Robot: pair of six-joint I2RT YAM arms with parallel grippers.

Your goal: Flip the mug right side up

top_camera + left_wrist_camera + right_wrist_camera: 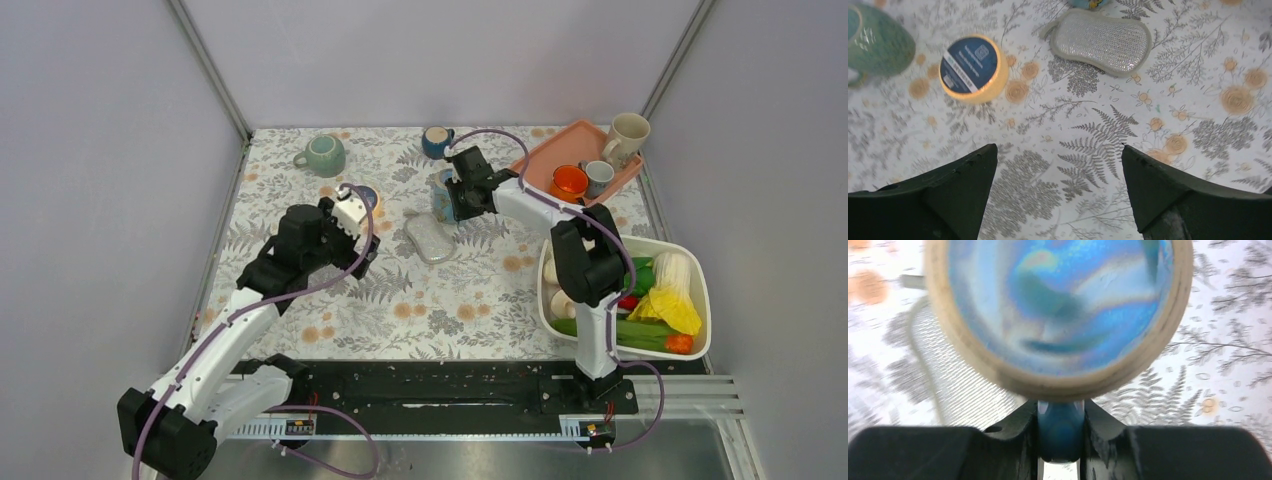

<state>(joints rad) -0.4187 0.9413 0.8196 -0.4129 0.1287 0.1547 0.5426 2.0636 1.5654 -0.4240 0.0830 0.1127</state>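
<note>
Nearest us from above, the black rail (430, 385) carries both arm bases at the near edge of the table (450, 310). Beyond it, the right hand (458, 195) is out over mid-table and pinches the pale blue mug (441, 203), just behind the grey sponge (430, 238). The left hand (360, 240) hangs near a yellow tin (366, 197) (blue label on top). A green mug (322, 155) and a dark blue mug (435, 141) stand farther back. A pink tray (560, 148) holds three more cups, and a white basket (703, 300) of vegetables sits at the right.

From the left wrist, we see its fingers (948, 190) spread wide above the patterned table. Tin and sponge lie ahead, apart from each other.

From the right wrist, the fingers (1013, 435) are pressed onto the mug's handle, and its bottom faces the lens squarely, with the sponge behind it at the left. We cannot tell whether the mug touches the table.
</note>
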